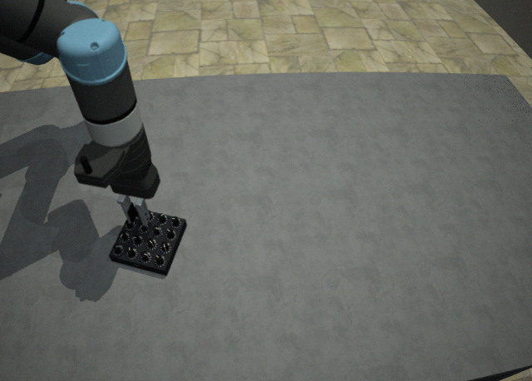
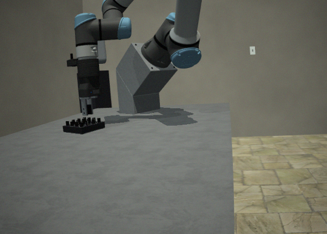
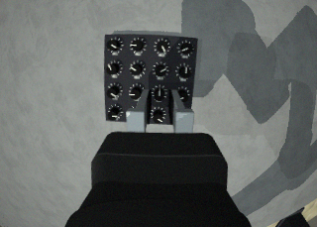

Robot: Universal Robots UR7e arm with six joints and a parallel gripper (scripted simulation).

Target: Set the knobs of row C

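Two jaws (image 1: 138, 223) (image 2: 87, 114) parted partway; nothing gripped; above knob box (image 1: 165, 270) (image 2: 72, 129) (image 3: 110, 80)

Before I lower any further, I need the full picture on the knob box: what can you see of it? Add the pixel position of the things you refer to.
The knob box (image 1: 141, 263) (image 2: 73, 129) (image 3: 151, 58) is a flat, black, nearly square block, plastic by its look. Sixteen black knobs stand on top in four rows of four, each with a white line, a ring of pale marks and small print too blurred to read. It lies flat on the grey table, turned at an angle in the top view. The claw (image 1: 138, 223) (image 2: 87, 114) (image 3: 159, 100) hovers above it, fingers parted, apparently touching nothing.
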